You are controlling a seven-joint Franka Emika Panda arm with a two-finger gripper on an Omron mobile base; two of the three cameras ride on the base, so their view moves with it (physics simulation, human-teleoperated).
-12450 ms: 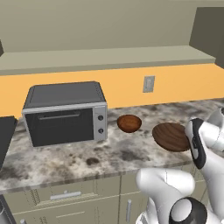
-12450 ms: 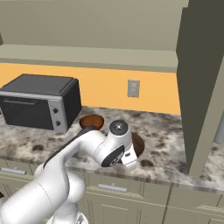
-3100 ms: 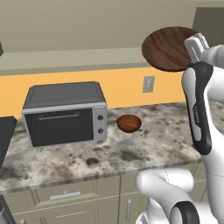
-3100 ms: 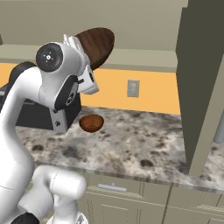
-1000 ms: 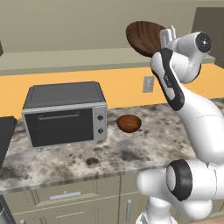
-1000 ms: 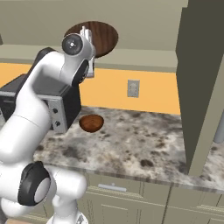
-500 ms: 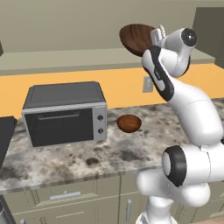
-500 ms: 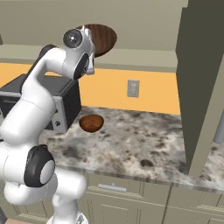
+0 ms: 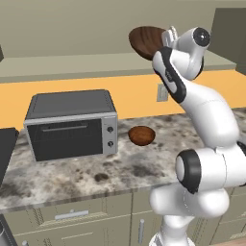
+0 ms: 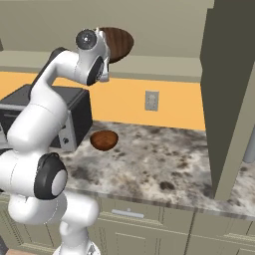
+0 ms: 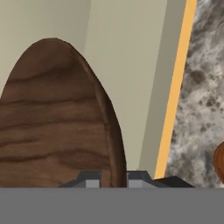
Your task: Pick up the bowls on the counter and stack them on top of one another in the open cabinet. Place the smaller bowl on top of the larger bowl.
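One larger bowl (image 9: 145,41) pinched by rim above open cabinet (image 9: 72,62) ledge.

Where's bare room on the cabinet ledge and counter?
The open cabinet ledge is bare left of the held larger bowl. The counter is free between the smaller bowl and the tall side panel. Tight: toaster oven beside the smaller bowl.

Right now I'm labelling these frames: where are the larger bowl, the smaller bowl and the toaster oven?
larger bowl (image 9: 146,41), left base view, dark underside.
smaller bowl (image 9: 141,135), left base view, hollow.
toaster oven (image 9: 67,139), left base view, door glass.
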